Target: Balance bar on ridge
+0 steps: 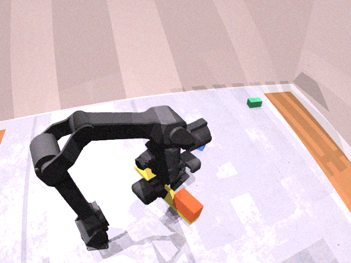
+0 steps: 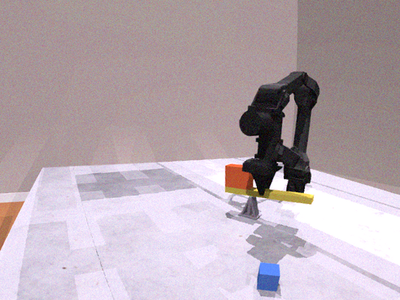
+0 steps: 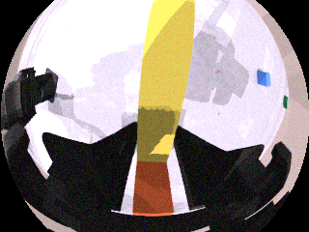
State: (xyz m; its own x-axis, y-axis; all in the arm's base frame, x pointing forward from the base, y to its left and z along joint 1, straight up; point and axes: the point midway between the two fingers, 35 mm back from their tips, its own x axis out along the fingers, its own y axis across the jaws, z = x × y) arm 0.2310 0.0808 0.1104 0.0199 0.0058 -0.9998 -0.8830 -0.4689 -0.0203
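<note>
The yellow bar [image 1: 145,173] [image 2: 293,195] [image 3: 166,63] is off the table, with an orange block [image 1: 188,204] [image 2: 237,177] [image 3: 153,188] on one end. My gripper [image 1: 167,189] [image 2: 262,192] [image 3: 156,132] is shut on the bar, between its middle and the block. The grey ridge [image 2: 250,208] stands on the table under the bar, between my fingers and the block end in the exterior view. The bar's underside is at or just above the ridge's top; contact is not clear. In that view the bar slopes down towards its free end.
A blue block [image 1: 201,148] [image 2: 268,277] [image 3: 263,78] lies on the table on the side of the arm away from its base. A green block [image 1: 254,102] [image 3: 285,101] lies farther off, near the table's far corner.
</note>
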